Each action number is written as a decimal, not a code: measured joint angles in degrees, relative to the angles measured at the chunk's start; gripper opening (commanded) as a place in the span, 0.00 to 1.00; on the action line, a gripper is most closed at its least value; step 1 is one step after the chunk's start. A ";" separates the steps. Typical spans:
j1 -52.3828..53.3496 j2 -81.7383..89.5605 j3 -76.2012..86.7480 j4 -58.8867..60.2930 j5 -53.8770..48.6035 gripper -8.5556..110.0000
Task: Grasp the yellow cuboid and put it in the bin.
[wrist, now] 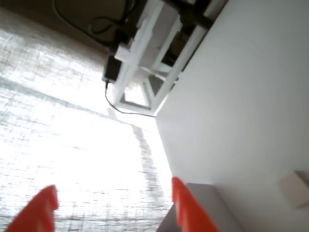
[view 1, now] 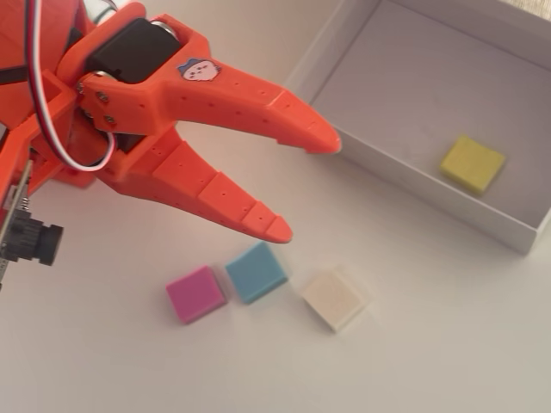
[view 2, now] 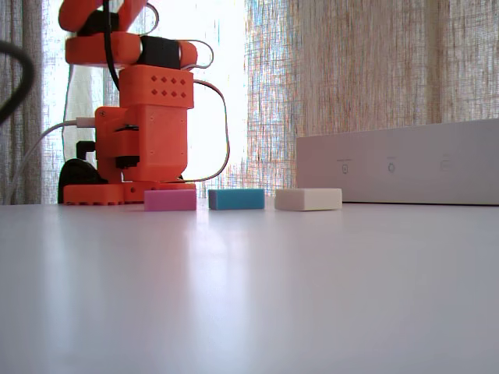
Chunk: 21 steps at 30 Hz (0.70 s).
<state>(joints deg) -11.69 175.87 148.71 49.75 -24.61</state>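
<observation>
The yellow cuboid (view 1: pixel 473 163) lies flat on the floor of the bin (view 1: pixel 405 86), near its lower right wall in the overhead view. My orange gripper (view 1: pixel 306 185) hangs open left of the bin, above the table, with nothing between its fingers; its upper fingertip (view 1: pixel 323 138) is close to the bin's near wall. In the wrist view both orange fingertips (wrist: pixel 186 208) show at the bottom edge, spread apart, beside the bin's corner (wrist: pixel 207 203). The fixed view shows the bin's side wall (view 2: pixel 398 164); the cuboid is hidden there.
Three blocks lie in a row on the table below the gripper: pink (view 1: pixel 195 293), blue (view 1: pixel 256 271) and cream-white (view 1: pixel 334 298). The fixed view shows them as pink (view 2: pixel 170 200), blue (view 2: pixel 236 199) and white (view 2: pixel 308 199), with the arm's base (view 2: pixel 144 132) behind.
</observation>
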 measured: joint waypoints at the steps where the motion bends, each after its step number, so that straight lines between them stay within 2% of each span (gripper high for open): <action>1: 0.53 2.02 0.62 2.81 1.32 0.32; 5: 2.81 7.29 4.13 10.72 5.80 0.32; 13: 6.68 13.18 11.51 17.23 10.99 0.32; 21: 7.73 13.36 17.75 19.25 12.04 0.25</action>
<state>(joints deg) -3.96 189.23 166.46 68.99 -12.57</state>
